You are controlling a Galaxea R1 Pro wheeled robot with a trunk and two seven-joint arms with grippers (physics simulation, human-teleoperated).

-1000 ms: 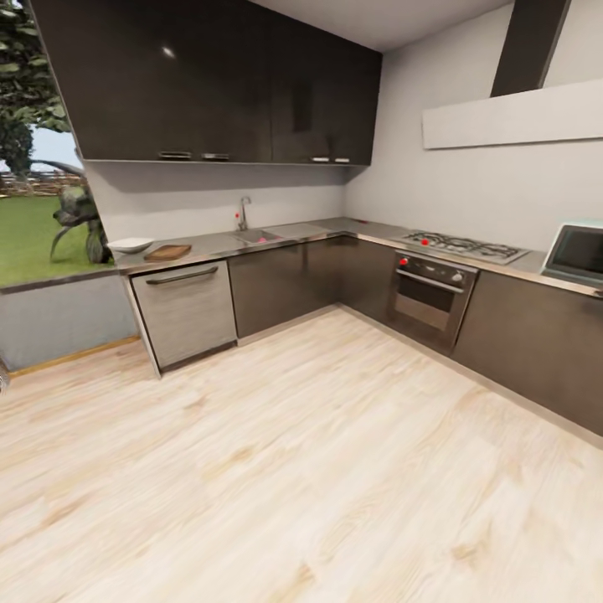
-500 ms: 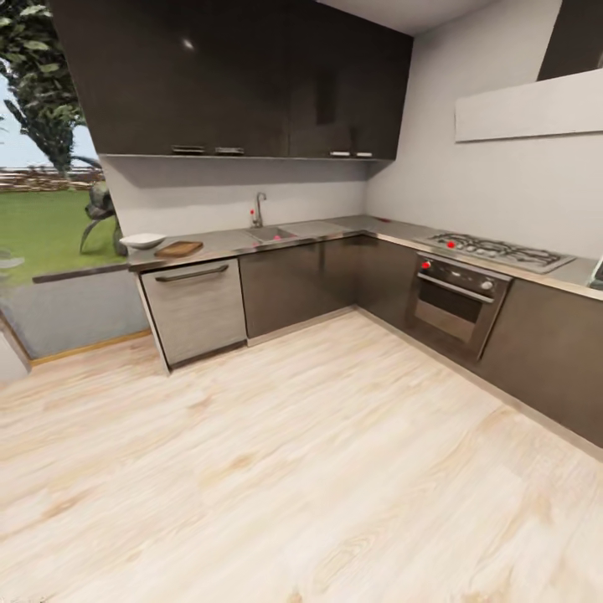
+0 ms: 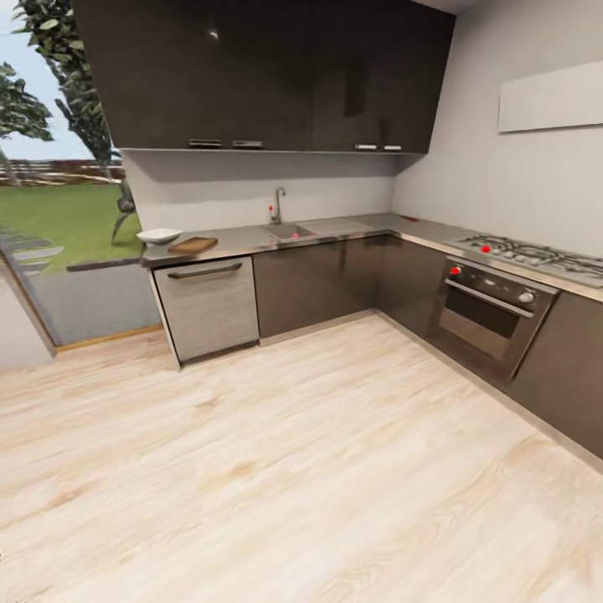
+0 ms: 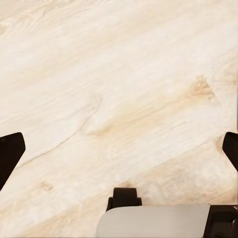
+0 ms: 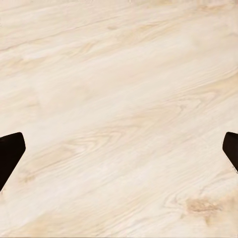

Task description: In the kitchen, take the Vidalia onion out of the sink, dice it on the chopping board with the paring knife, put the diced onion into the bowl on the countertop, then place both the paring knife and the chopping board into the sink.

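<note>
Across the pale wood floor (image 3: 318, 469), the countertop (image 3: 243, 241) carries the white bowl (image 3: 158, 236) with the chopping board (image 3: 193, 245) just beside it, its long axis running along the counter toward the sink (image 3: 291, 232), where a pinkish speck is probably the Vidalia onion (image 3: 295, 237). The paring knife is too small to make out. The left gripper (image 4: 119, 148) and right gripper (image 5: 119, 151) hang spread wide and empty over the floor. The likely risk is the base stopping badly aligned, leaving the sink out of reach or clipping the cabinet fronts (image 3: 314, 285).
</note>
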